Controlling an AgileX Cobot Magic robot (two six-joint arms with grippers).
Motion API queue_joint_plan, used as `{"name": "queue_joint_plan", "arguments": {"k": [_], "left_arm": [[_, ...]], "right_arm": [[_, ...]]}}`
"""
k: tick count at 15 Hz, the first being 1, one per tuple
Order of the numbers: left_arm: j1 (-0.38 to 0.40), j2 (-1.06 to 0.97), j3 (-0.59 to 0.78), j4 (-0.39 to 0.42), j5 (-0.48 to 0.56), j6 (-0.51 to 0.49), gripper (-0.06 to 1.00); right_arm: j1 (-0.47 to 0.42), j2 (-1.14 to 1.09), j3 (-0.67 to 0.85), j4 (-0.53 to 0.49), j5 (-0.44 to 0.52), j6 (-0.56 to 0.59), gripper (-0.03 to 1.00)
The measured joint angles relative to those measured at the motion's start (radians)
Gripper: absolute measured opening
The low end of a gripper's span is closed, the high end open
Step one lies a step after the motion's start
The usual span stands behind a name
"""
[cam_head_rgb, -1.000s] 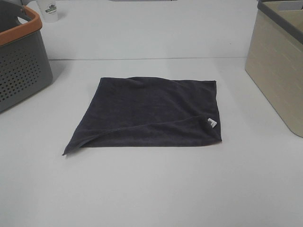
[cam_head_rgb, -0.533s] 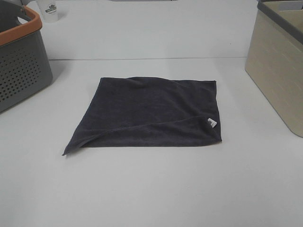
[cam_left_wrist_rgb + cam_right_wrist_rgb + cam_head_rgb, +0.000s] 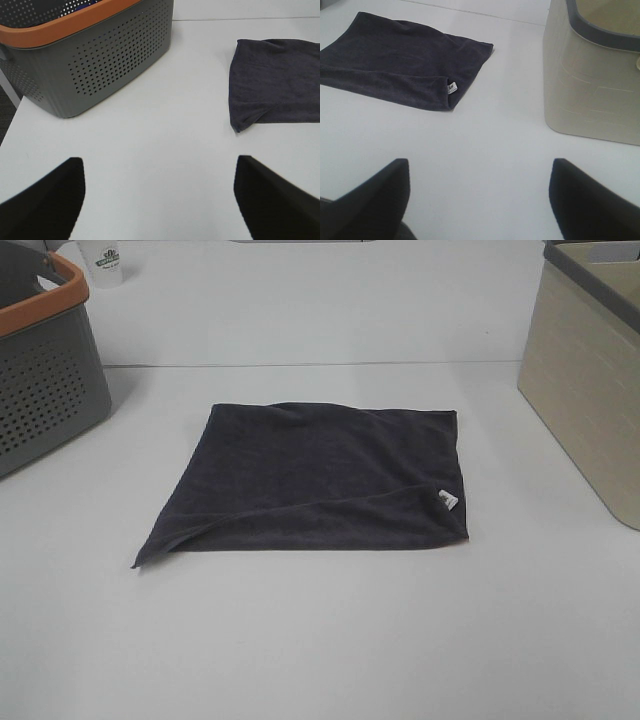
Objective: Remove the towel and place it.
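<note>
The dark charcoal towel [image 3: 320, 478] lies flat on the white table, folded over, with its small white tag [image 3: 448, 500] at the right edge. It also shows in the left wrist view [image 3: 272, 85] and in the right wrist view [image 3: 400, 60]. Neither arm shows in the exterior high view. My left gripper [image 3: 160, 200] is open and empty over bare table, between the grey basket and the towel. My right gripper [image 3: 477, 200] is open and empty over bare table, between the towel and the beige bin.
A grey perforated basket with an orange rim [image 3: 40, 360] stands at the left, also in the left wrist view [image 3: 90, 45]. A beige bin with a grey rim [image 3: 590, 380] stands at the right, also in the right wrist view [image 3: 592, 75]. A white cup [image 3: 100, 262] stands at the back left.
</note>
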Motion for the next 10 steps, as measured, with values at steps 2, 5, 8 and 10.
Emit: {"name": "queue_joint_plan", "arguments": {"k": [2, 5, 8, 10], "left_arm": [[0.0, 0.0, 0.0, 0.0, 0.0, 0.0, 0.76], [0.0, 0.0, 0.0, 0.0, 0.0, -0.002, 0.76], [0.0, 0.0, 0.0, 0.0, 0.0, -0.002, 0.76], [0.0, 0.0, 0.0, 0.0, 0.0, -0.001, 0.76]], "right_arm": [[0.0, 0.0, 0.0, 0.0, 0.0, 0.0, 0.76], [0.0, 0.0, 0.0, 0.0, 0.0, 0.0, 0.76], [0.0, 0.0, 0.0, 0.0, 0.0, 0.0, 0.76], [0.0, 0.0, 0.0, 0.0, 0.0, 0.0, 0.76]]}}
